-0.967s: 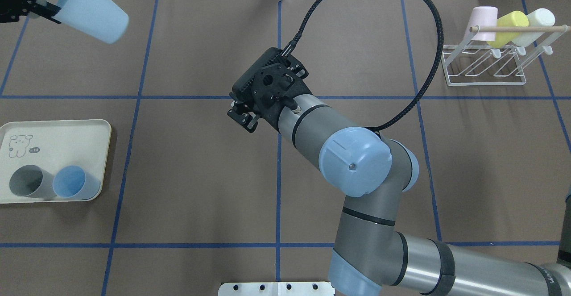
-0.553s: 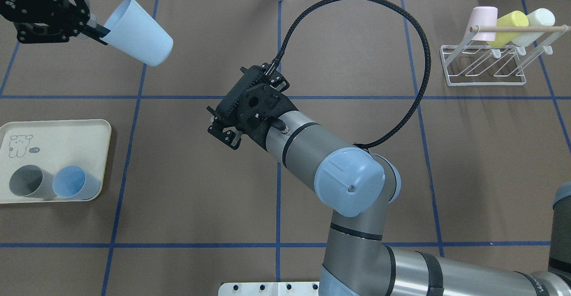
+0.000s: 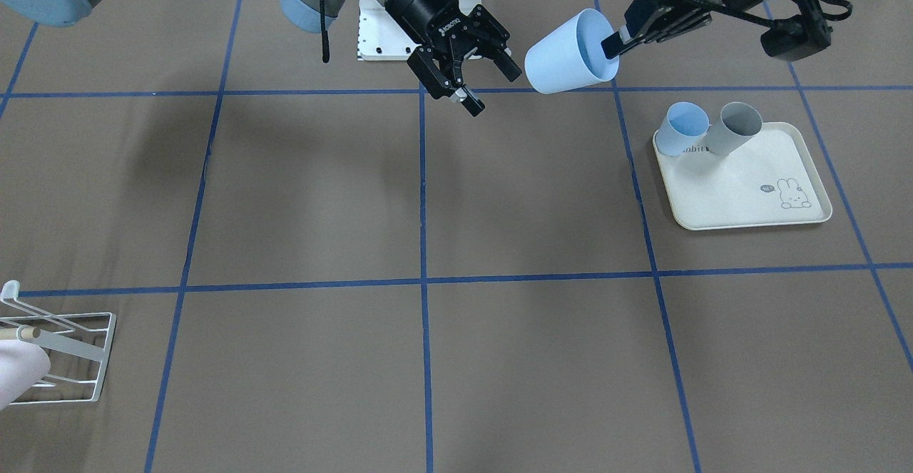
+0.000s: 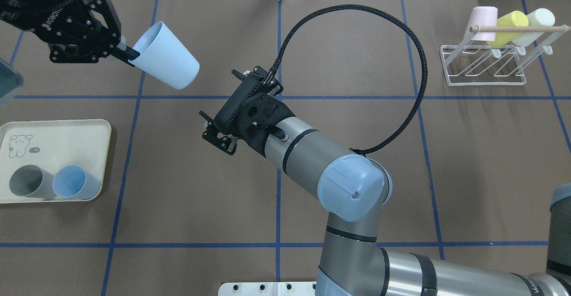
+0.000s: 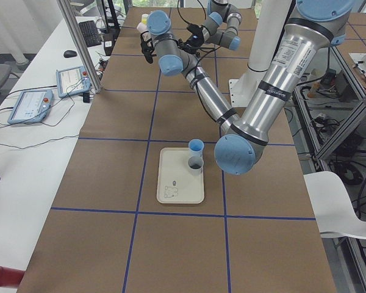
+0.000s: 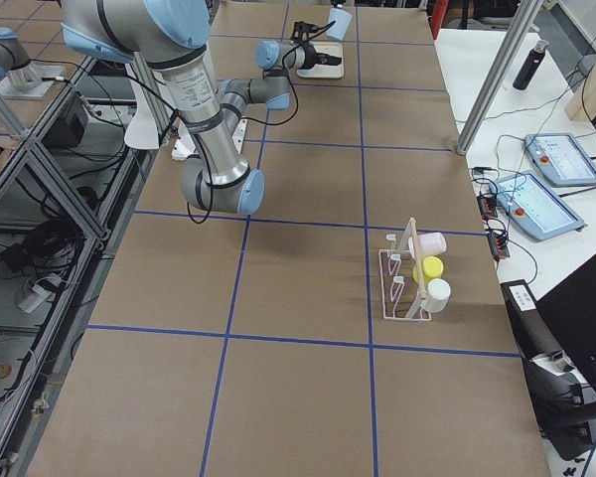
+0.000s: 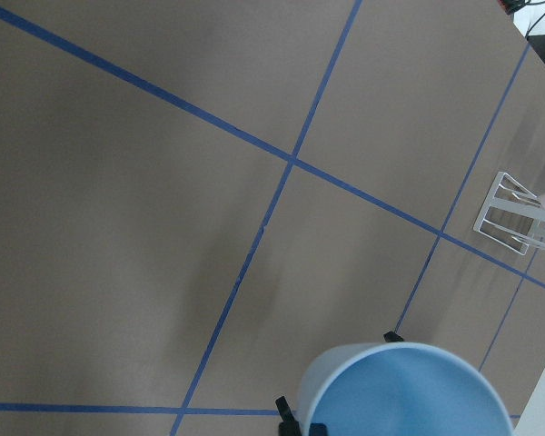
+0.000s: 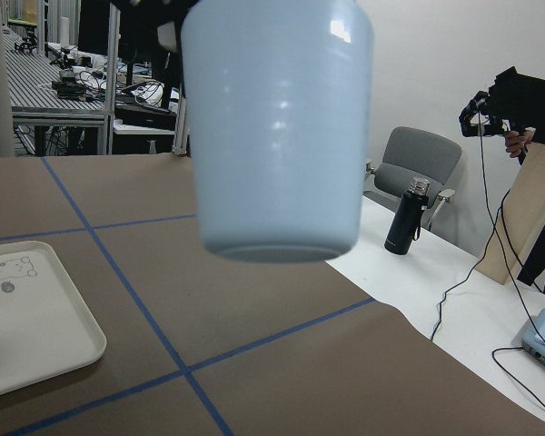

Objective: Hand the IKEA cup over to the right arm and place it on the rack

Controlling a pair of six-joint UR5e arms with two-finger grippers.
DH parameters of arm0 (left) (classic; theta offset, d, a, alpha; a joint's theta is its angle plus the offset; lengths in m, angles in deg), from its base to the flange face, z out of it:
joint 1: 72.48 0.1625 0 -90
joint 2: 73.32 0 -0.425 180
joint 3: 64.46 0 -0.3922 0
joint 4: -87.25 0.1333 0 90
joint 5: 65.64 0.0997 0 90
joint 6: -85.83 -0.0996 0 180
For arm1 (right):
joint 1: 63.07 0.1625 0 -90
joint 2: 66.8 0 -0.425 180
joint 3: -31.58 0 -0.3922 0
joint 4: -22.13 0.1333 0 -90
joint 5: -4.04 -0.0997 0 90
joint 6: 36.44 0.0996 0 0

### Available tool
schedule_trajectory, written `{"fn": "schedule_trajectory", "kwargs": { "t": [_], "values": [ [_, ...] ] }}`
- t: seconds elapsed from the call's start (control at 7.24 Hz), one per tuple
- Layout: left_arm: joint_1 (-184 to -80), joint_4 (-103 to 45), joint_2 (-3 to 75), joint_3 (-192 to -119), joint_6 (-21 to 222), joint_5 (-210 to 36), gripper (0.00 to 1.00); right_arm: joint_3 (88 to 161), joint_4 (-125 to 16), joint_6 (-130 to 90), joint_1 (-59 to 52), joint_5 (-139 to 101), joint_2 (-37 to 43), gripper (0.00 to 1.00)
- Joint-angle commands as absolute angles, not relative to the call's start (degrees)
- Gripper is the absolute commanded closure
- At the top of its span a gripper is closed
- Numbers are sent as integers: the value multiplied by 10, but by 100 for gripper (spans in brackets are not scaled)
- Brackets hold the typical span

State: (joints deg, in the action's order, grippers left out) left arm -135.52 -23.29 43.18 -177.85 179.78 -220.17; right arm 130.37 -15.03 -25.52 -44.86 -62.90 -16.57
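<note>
IKEA cup [image 4: 167, 57] tilted, gripped at rim by left gripper [image 4: 128, 55], above far-left worktop [image 4: 200, 198]. Right gripper [image 3: 491, 86] spread wide, near cup base, not touching. Rack [image 4: 517, 28] far right.

grey arm [image 4: 308, 153], blue joint caps [image 4: 350, 184], black right claw [image 3: 493, 90]

The cup [image 4: 166, 62] is pale blue. The table [image 4: 200, 189] is brown, crossed by a grid of blue tape. The tray [image 3: 742, 187] is cream with a small line-drawn rabbit. On it are a blue cup [image 3: 681, 127] and a grey cup [image 3: 735, 128]. The rack [image 4: 486, 66] is white with a pale wooden dowel, and carries a pink cup [image 4: 484, 18], a yellow cup [image 4: 509, 26] and a white cup [image 4: 538, 22]. The left gripper [image 4: 127, 55] and right gripper [image 3: 487, 85] are black. The right arm [image 4: 308, 151] is grey with pale blue caps.
</note>
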Motion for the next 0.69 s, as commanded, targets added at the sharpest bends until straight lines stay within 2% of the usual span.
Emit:
{"fn": "schedule_trajectory", "kwargs": {
  "t": [0.0,0.55],
  "values": [
    [-1324,-235,438,-1778,1799,-2166,100,1305,-150,-260,-449,-630,-171,1],
    [-1311,-234,449,-1774,1800,-2158,100,1305,-150,-269,-449,-630,-173,1]
  ]
}}
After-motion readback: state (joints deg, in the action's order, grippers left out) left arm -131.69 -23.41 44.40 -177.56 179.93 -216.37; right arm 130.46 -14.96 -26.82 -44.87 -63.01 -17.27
